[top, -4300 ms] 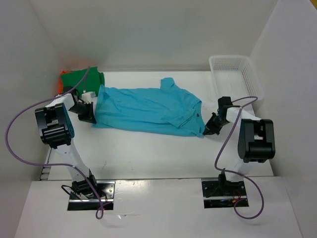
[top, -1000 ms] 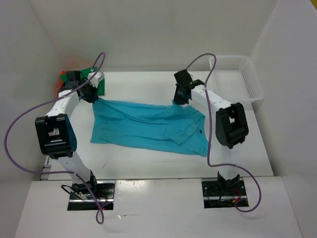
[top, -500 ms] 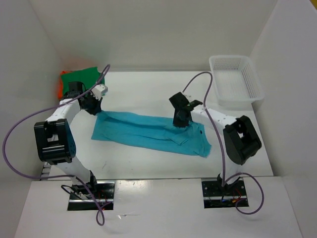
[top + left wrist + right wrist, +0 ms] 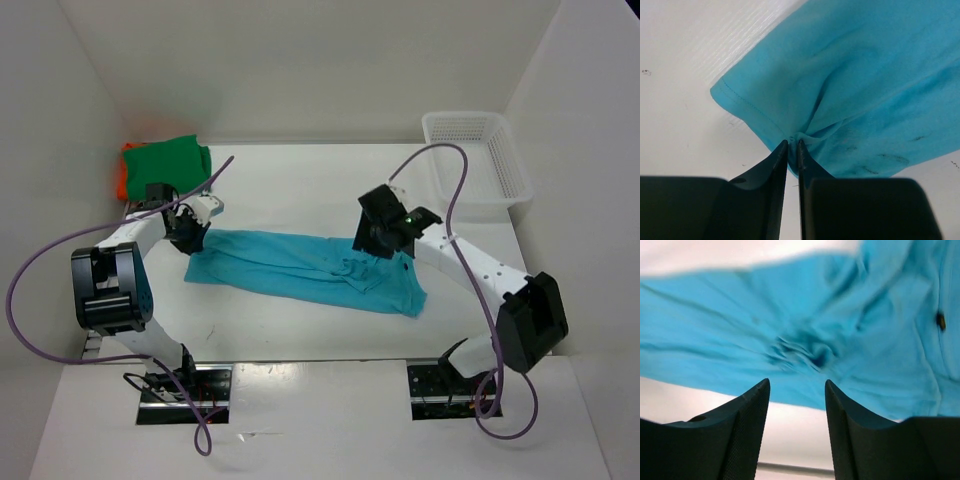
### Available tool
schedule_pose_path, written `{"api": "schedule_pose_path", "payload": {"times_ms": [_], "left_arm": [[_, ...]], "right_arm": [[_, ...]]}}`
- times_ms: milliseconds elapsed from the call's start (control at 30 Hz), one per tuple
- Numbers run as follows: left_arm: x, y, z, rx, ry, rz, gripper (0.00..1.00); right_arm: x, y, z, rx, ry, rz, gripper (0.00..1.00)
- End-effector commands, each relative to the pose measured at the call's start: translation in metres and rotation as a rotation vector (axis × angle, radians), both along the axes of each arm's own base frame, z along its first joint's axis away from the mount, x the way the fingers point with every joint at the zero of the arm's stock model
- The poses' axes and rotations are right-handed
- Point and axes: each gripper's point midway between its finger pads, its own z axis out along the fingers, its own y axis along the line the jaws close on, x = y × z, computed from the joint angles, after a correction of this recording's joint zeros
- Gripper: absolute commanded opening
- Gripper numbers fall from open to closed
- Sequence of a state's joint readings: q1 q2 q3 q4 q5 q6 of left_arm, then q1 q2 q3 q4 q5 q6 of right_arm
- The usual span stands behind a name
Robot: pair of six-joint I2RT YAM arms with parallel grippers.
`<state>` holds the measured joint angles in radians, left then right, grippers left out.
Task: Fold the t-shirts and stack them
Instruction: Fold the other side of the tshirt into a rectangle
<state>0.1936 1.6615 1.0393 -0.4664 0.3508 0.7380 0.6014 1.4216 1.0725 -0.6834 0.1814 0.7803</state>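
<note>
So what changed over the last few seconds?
Both arms drew the far edge of the turquoise shirt toward the near side, folding it into a narrower band. The right gripper has let go and hangs open over it; the left gripper still pinches the left hem. The green shirt, orange shirt and basket stayed put.

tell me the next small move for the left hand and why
Probably open the left hand and lift off: it is pinched shut on the edge of the turquoise shirt, which lies in a long folded strip, and the right hand hovers open above it.
</note>
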Motion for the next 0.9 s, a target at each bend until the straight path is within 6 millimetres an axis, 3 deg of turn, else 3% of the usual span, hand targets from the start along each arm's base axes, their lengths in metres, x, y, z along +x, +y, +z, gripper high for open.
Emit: {"api": "schedule_pose_path", "payload": {"times_ms": [0, 100, 267, 333, 433, 567, 633, 667, 700, 767, 867], "left_arm": [[0.005, 0.0, 0.013, 0.012, -0.049, -0.019, 0.2], [0.003, -0.001, 0.015, 0.008, -0.047, -0.012, 0.2], [0.0, -0.001, 0.014, 0.002, -0.035, -0.004, 0.21], [0.0, -0.002, 0.014, -0.002, -0.032, 0.004, 0.21], [0.003, -0.003, 0.017, -0.009, -0.043, 0.0, 0.21], [-0.001, -0.004, 0.016, -0.012, -0.023, 0.0, 0.21], [-0.001, -0.004, 0.016, -0.012, -0.023, 0.0, 0.21], [-0.001, -0.004, 0.016, -0.012, -0.023, 0.0, 0.21], [-0.001, -0.004, 0.016, -0.012, -0.023, 0.0, 0.2], [0.0, -0.003, 0.018, -0.012, -0.025, 0.0, 0.17], [0.007, -0.003, 0.029, -0.015, -0.05, 0.016, 0.1]], "right_arm": [[0.035, -0.002, 0.013, -0.079, -0.048, -0.026, 0.54], [0.045, -0.004, -0.007, -0.115, 0.006, -0.045, 0.62], [0.049, -0.015, -0.04, -0.084, 0.102, -0.082, 0.66], [0.043, -0.016, -0.059, -0.082, 0.157, -0.076, 0.66], [0.033, -0.001, -0.067, -0.011, 0.208, -0.024, 0.66], [0.01, 0.003, -0.084, 0.026, 0.298, -0.003, 0.61], [-0.003, 0.003, -0.09, 0.048, 0.336, 0.012, 0.46], [0.0, 0.005, -0.087, 0.056, 0.32, 0.013, 0.36], [-0.004, 0.005, -0.089, 0.061, 0.332, 0.017, 0.16], [-0.004, 0.002, -0.088, 0.046, 0.336, 0.011, 0.0], [0.007, -0.012, -0.076, 0.01, 0.291, -0.015, 0.0]]}}
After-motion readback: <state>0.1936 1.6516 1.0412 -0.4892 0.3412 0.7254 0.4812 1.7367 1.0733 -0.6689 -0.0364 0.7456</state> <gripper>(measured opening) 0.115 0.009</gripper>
